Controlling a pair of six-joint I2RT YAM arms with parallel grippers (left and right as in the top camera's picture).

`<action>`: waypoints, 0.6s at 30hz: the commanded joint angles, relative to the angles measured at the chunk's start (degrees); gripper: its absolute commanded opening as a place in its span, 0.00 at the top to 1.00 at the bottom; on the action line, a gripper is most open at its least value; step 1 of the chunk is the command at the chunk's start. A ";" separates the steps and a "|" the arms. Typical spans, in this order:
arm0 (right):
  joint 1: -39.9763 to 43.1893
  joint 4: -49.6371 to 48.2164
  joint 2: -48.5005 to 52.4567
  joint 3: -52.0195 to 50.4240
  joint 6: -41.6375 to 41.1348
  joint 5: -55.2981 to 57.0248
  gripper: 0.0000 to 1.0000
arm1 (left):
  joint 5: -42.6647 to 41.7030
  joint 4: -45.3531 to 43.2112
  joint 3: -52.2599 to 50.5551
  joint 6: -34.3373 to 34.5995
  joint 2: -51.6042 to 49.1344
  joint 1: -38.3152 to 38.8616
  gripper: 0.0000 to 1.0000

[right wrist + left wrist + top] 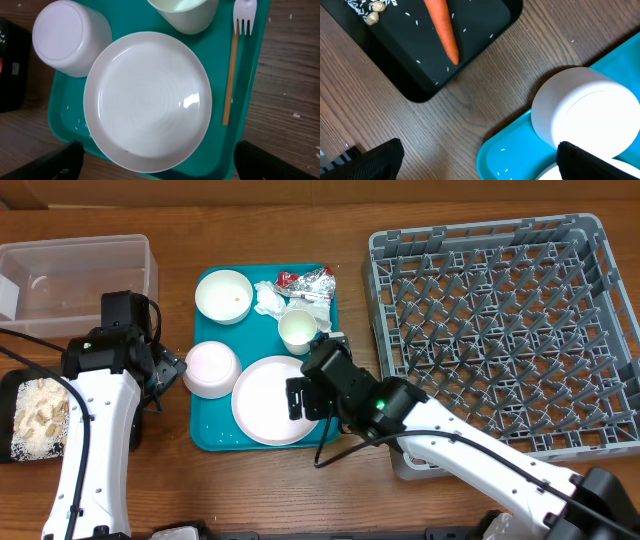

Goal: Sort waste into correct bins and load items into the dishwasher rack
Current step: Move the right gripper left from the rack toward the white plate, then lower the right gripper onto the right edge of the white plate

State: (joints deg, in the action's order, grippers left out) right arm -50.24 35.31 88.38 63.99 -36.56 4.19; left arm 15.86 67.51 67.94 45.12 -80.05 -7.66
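Observation:
The round white plate (268, 402) (147, 95) lies on the teal serving tray (215, 435) beside an upside-down white bowl (211, 368) (70, 37), an upright bowl (223, 295) and the white cup (297, 330) (182, 12). The yellow-handled fork (232, 65) lies right of the plate. A crumpled napkin (268, 298) and the foil wrapper (308, 282) sit at the tray's far end. My right gripper (300, 398) (160, 167) is open over the plate's near edge. My left gripper (165, 370) (480, 165) is open over the table just left of the teal tray, beside the upside-down bowl (585, 115). The carrot (442, 30) and beige food bits (375, 12) lie in the black tray (8, 385) (485, 30).
The clear tub (75, 275) stands at the back left. The grey dishwasher rack (500, 330) fills the right side and holds nothing I can see. Scattered rice grains lie on the teal tray (510, 155).

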 commanded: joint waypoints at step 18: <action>0.11 -1.11 12.26 1.70 -11.19 -1.29 0.20 | 1.03 -0.09 -0.02 1.18 -0.31 -0.52 0.00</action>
State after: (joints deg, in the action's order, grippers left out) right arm -50.24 34.50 99.81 64.12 -45.56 2.92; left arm 15.86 67.51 67.94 45.12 -80.05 -7.66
